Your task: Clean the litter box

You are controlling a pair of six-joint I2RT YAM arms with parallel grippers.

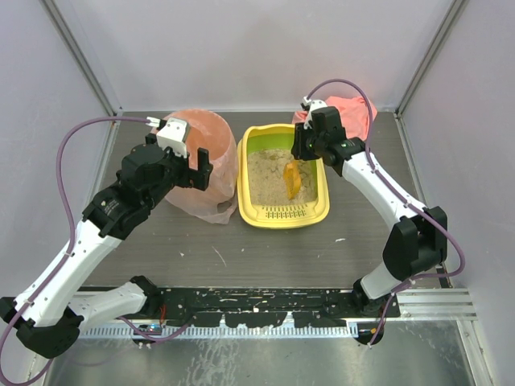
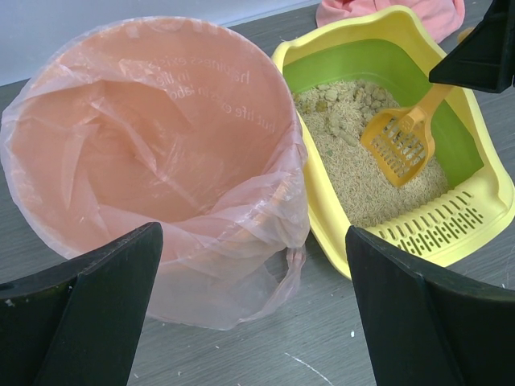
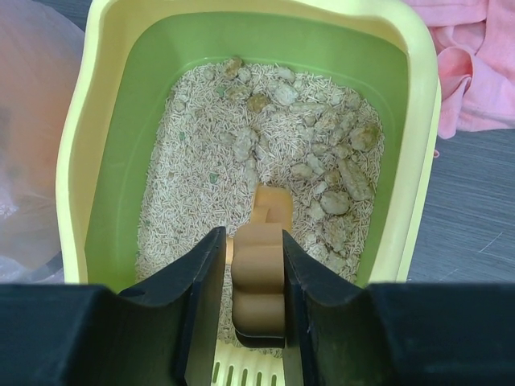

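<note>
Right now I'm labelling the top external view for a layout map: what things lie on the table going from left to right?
round bin lined with a pink bag → yellow litter box → pink cloth

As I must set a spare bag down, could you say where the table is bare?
The widest bare table strip runs between the litter box and the arm bases. A smaller patch lies right of it, under the right arm. The back is crowded: bin, litter box, pink cloth.
</note>
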